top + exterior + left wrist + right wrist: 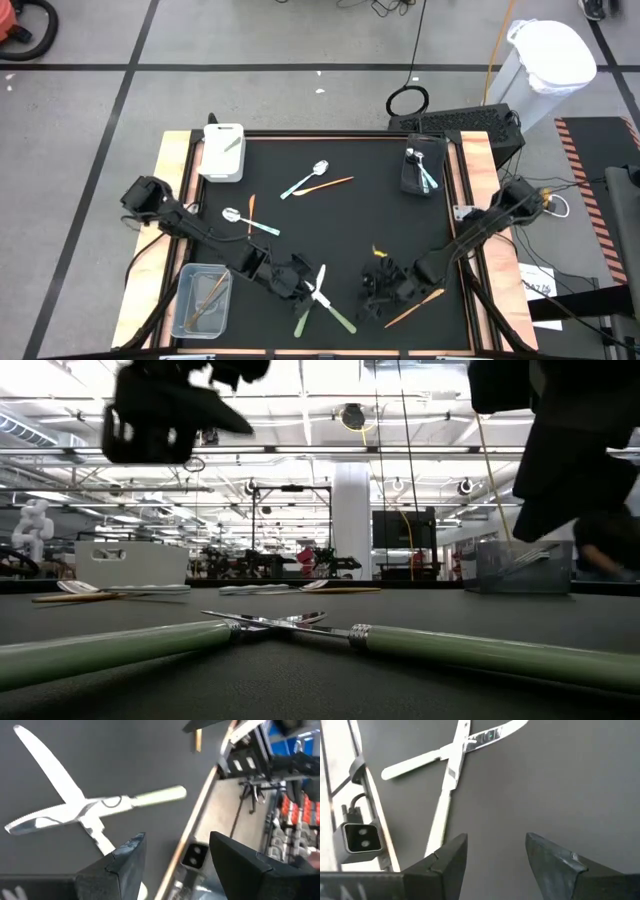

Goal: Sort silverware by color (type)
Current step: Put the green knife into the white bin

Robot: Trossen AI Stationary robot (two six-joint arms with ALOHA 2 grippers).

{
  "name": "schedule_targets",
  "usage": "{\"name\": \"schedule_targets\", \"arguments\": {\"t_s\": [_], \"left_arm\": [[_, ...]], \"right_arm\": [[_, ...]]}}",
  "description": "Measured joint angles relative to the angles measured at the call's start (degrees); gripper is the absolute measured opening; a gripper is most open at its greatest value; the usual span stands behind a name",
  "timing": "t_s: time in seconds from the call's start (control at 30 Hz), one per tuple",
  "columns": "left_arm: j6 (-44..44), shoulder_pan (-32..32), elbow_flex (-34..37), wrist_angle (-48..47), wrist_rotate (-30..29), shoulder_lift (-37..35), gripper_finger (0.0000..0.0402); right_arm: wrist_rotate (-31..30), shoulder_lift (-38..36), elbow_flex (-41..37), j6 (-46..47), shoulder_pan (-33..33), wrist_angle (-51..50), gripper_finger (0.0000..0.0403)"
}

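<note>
Two green-handled knives (322, 303) lie crossed at the mat's near edge, between the grippers. The left gripper (298, 283) hovers just beside them with fingers spread and empty; the right gripper (375, 290) waits nearby, also spread and empty. Pinching at the crossing could catch both knives, or drag one off the edge. An orange utensil (414, 308) lies close to the right gripper. The white bin (221, 163) holds a green knife, the dark bin (412, 180) blue-handled pieces, and the clear bin (186, 308) orange ones.
</note>
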State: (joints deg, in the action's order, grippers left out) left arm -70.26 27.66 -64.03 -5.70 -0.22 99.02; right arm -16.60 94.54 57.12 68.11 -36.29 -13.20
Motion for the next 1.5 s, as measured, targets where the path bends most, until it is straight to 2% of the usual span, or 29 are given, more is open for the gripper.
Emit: {"name": "schedule_targets", "arguments": {"t_s": [0.17, 0.37, 0.6, 0.8, 1.0, 1.13, 1.23, 1.37, 1.5], "left_arm": [[-1.47, 0.99, -0.03, -4.52, -1.05, -1.75, 0.0218], [-4.43, 1.46, -0.02, -9.70, -1.63, -2.23, 0.0218], [-4.48, 3.07, -0.02, -9.62, -1.74, -2.23, 0.0218], [-5.95, 4.04, -0.02, -9.88, -1.85, -2.23, 0.0218], [-9.41, 5.16, -0.02, -9.83, -4.40, -2.23, 0.0218], [-11.79, 6.10, 0.00, -8.75, -6.54, -2.23, 0.0218], [-11.99, 6.80, 0.02, -7.80, -6.75, -2.23, 0.0218], [-14.40, 8.50, 0.02, -7.60, -7.64, -2.23, 0.0218], [-17.54, 10.63, 0.02, -7.66, -10.94, -2.23, 0.0218]], "right_arm": [[-0.06, 6.49, 6.36, -0.82, -1.57, -1.79, 0.0196], [0.25, 13.33, 14.38, -6.26, -1.47, -2.98, 0.0196], [0.14, 19.79, 22.87, -13.26, 0.78, -2.83, 0.0196], [0.12, 25.94, 25.90, -15.21, 1.53, -3.81, 0.0196], [-1.09, 28.47, 27.21, -11.49, 1.44, -9.68, 0.0192], [-2.22, 28.82, 27.12, -12.97, 1.52, -12.75, 0.0154], [-2.87, 28.90, 27.05, -13.97, 2.06, -14.84, 0.0104], [-0.85, 28.49, 26.97, -15.35, 3.45, -15.43, 0.0037], [0.64, 26.82, 26.90, -16.16, 4.73, -15.17, 0.0032]]}}
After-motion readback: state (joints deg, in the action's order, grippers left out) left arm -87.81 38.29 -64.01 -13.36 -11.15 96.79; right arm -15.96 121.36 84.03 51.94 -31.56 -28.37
